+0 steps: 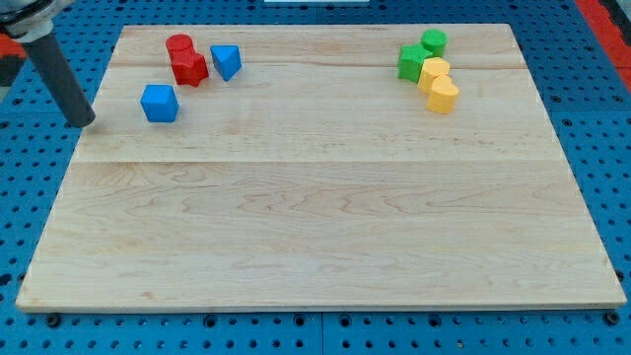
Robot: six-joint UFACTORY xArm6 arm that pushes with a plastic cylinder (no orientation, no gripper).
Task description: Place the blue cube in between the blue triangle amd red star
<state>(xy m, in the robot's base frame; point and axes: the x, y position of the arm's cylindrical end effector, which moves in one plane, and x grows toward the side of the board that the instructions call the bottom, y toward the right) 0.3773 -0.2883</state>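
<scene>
My tip (85, 121) (a bare rod, no pincer to open or close) is sitting just left of the blue cube (159, 103), which is lying below the red star (188, 68) and blue triangle (226, 61), not yet pushed between them.

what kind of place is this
Probably a robotics lab bench: a wooden board rests on a blue pegboard surface, small coloured blocks such as the blue cube lie on it, and my tip hangs left of that cube.
</scene>
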